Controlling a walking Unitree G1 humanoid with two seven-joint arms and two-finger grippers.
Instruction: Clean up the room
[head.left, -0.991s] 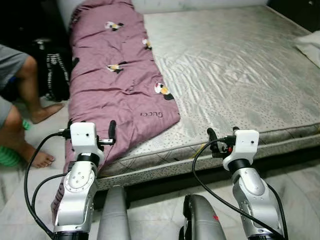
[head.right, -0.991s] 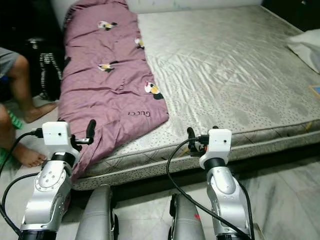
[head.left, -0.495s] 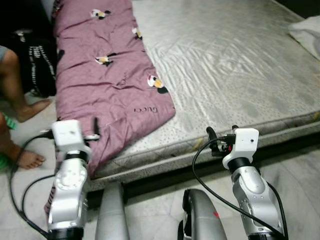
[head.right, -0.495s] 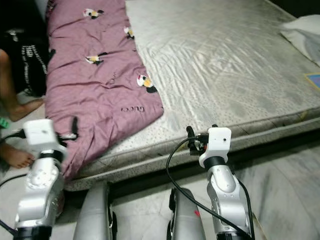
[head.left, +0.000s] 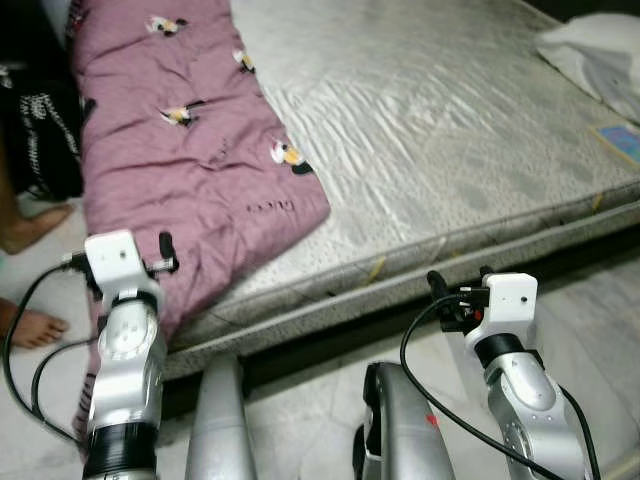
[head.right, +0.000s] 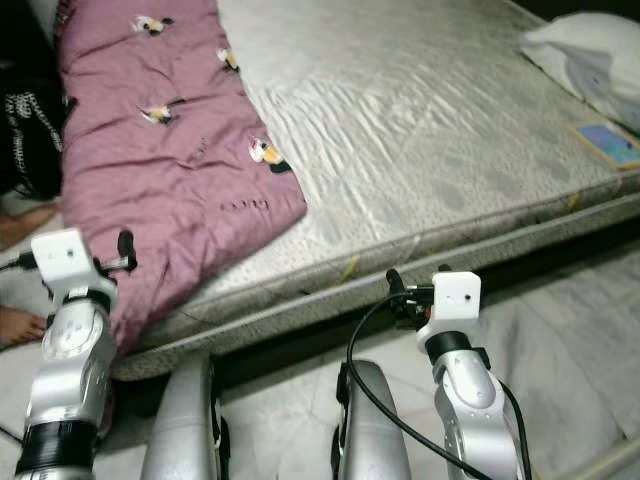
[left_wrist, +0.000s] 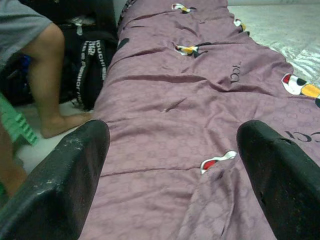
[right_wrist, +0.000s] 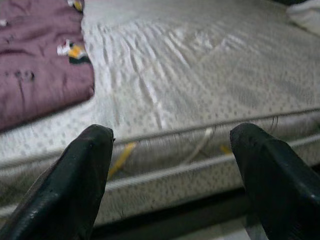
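Looking left to right, you see your left gripper (left_wrist: 170, 165) spread wide with the purple quilt (head.left: 170, 150) just ahead on the bed (head.left: 450, 130); your right gripper (right_wrist: 172, 165), also spread and empty, faces the mattress edge.

Both eye views look down from the head across the bed (head.left: 450, 130). Each wrist view looks low along its fingers: left over the purple quilt (left_wrist: 200, 110), right at the mattress edge.
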